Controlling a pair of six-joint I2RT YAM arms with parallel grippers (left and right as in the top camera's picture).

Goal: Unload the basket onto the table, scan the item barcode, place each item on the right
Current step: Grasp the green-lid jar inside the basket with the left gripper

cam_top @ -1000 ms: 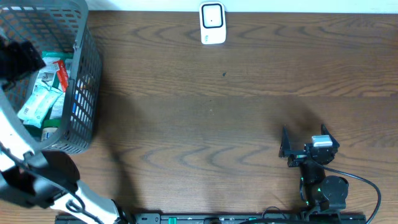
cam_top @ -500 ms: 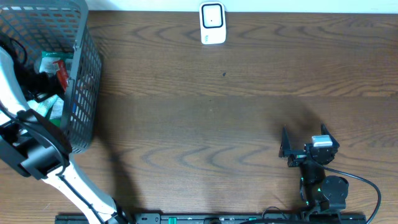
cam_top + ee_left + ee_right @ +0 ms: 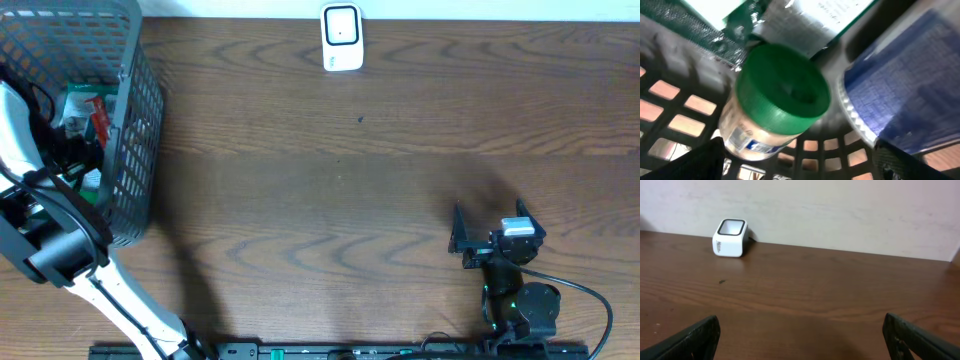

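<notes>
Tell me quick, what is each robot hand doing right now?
Left gripper: open, holding nothing, above a clear green-lidded jar.
Right gripper: open, holding nothing, above the brown wooden table.

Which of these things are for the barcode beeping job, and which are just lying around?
For the job:
- white scanner
- left hand, open over the green-lidded jar, probably the item to scan
- grey basket holding the jar

Just lying about:
- blue packet
- green-and-white packets
- right hand, open, idle above the table
</notes>
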